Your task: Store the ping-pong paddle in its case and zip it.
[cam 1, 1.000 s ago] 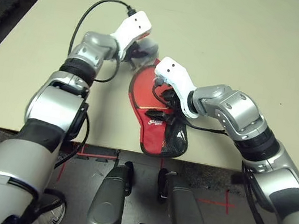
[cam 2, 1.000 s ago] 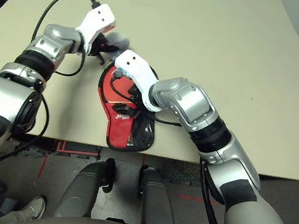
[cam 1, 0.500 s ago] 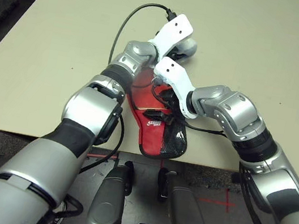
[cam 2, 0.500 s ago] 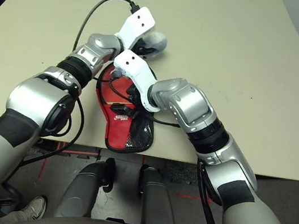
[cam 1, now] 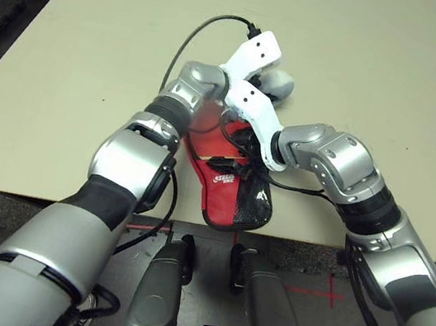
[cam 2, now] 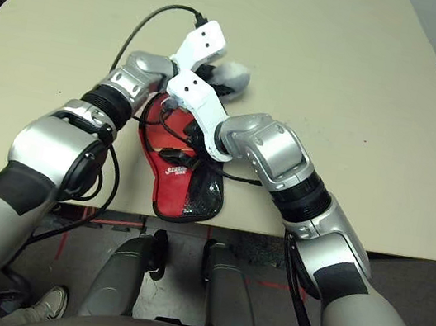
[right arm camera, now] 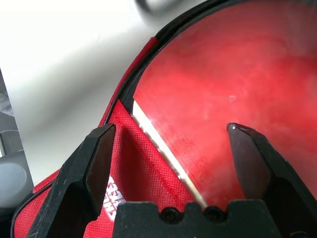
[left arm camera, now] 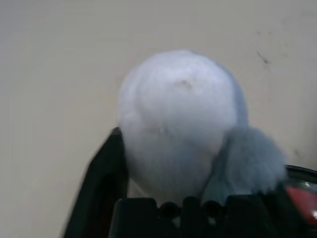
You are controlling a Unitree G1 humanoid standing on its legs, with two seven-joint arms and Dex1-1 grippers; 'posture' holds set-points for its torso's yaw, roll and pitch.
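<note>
Swung over from the open counter [cam 1: 371, 46] out to the left, the left arm, and now reaching across the round end of the case [cam 1: 225, 198]. Carried along with it: the grey-white fluffy lump [left arm camera: 178, 119], now just beyond the case's rounded edge. No shift in the right arm or the case.

Left pincer [cam 1: 274, 87]: fingers [left arm camera: 101, 168] spread apart, the lump sitting between them and touching the one that shows. Cannot tell whether squeezed or merely resting there. Bare counter past the lump, ahead of the fingertips.

Right pincer [right arm camera: 171, 131]: fingers wide apart, gripping nothing, poised over the case and pointing down and leftward. Directly under and ahead of it, the ping-pong paddle [right arm camera: 223, 74], lying in the round part of the case with its glossy red face up. Under the other fingertip, a pale strip along the paddle's border and then the case's red fabric. Beyond the tips, the black edging curving round, then counter.

Behind the right pincer, toward the robot: the narrow end of the case, with its white logo [cam 1: 226, 179] and black mesh pocket [cam 1: 254, 204], reaching the near edge of the counter. Left pincer just past the right one, the two white housings nearly touching. Black cable [cam 1: 190, 37] looping up from the left wrist.
</note>
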